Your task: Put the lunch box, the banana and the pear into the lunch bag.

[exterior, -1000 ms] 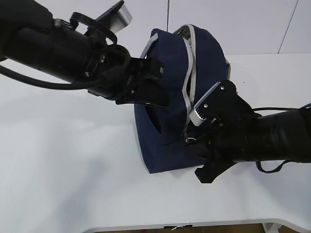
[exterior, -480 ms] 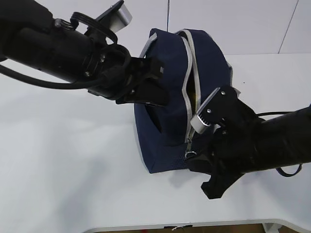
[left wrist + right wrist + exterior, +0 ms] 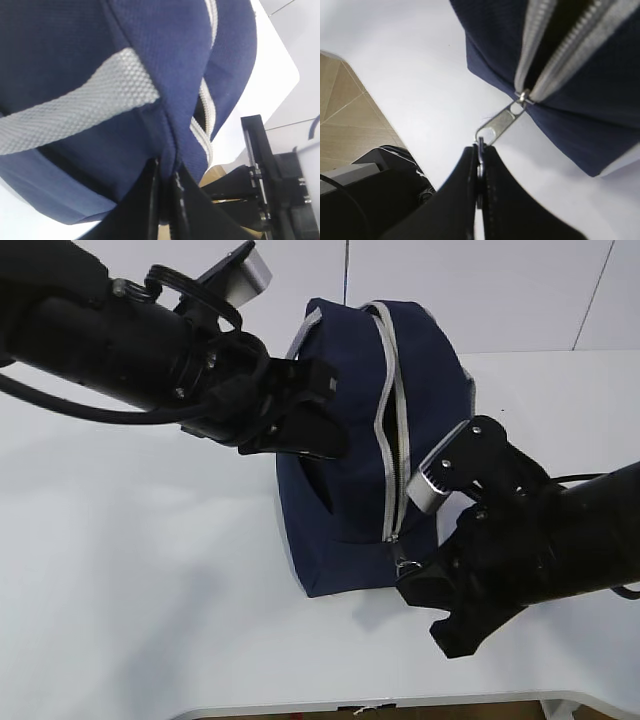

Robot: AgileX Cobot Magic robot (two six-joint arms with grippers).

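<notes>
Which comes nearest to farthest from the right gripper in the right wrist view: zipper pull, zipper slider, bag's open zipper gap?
1. Zipper pull: pinched in the right gripper, just above the fingertips.
2. Zipper slider: up and right, where the two zipper tapes meet.
3. Open zipper gap: farthest, top right.

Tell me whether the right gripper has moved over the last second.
Yes. The right gripper has shifted down and toward the table's near edge, dragging the zipper pull lower along the lunch bag, which stays put.
</notes>
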